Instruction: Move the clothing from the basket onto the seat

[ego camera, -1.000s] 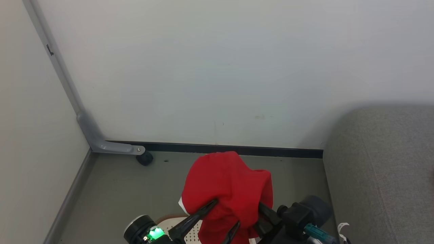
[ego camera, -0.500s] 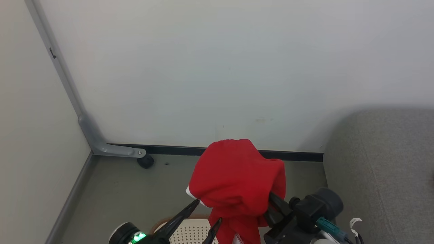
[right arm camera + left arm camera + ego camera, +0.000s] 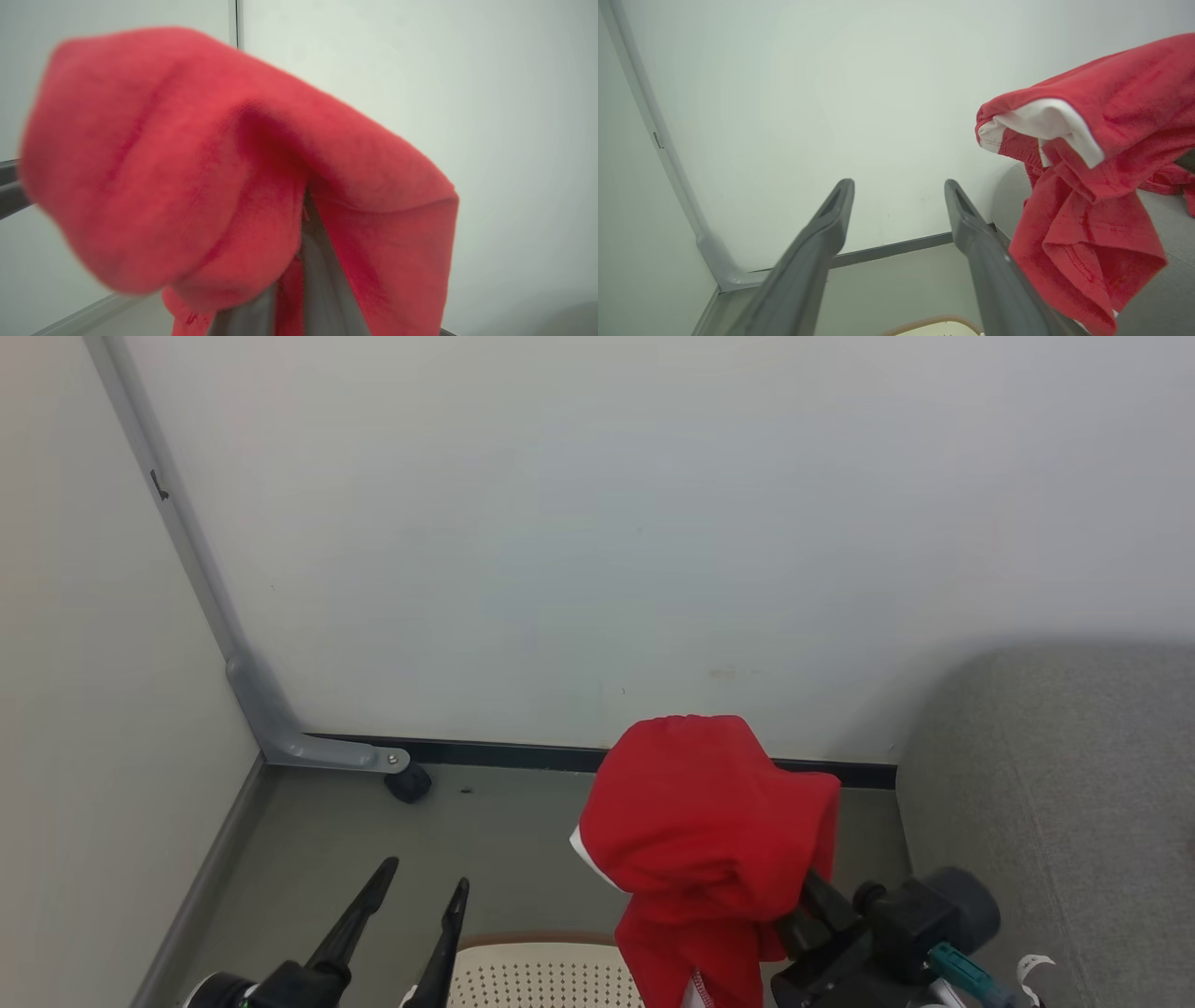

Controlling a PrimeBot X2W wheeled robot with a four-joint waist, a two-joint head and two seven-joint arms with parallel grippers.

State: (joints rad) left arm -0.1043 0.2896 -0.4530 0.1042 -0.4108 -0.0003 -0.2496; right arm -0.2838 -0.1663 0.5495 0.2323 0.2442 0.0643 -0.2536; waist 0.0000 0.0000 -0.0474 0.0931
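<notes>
A red piece of clothing (image 3: 709, 831) with white trim hangs bunched over my right gripper (image 3: 303, 233), which is shut on it; the cloth drapes over the fingers and hides their tips. The same garment (image 3: 1083, 196) shows at the right in the left wrist view. It hangs in the air above the floor, left of the grey-green seat (image 3: 1055, 803). My left gripper (image 3: 425, 875) stands open and empty, apart from the cloth and to its left, its fingers (image 3: 831, 219) wide. The cream basket (image 3: 541, 940) with its brown rim lies at the bottom edge, below both grippers.
A pale wall rises close ahead, with a black baseboard (image 3: 504, 753) along the floor. A grey metal bracket (image 3: 280, 733) with a black caster (image 3: 408, 784) stands in the left corner. Grey floor (image 3: 373, 831) lies between the corner and the seat.
The left gripper has come off the clothing and dropped back to the left. The right gripper has carried the clothing up and to the right, nearer the seat. The camera has shifted slightly.
</notes>
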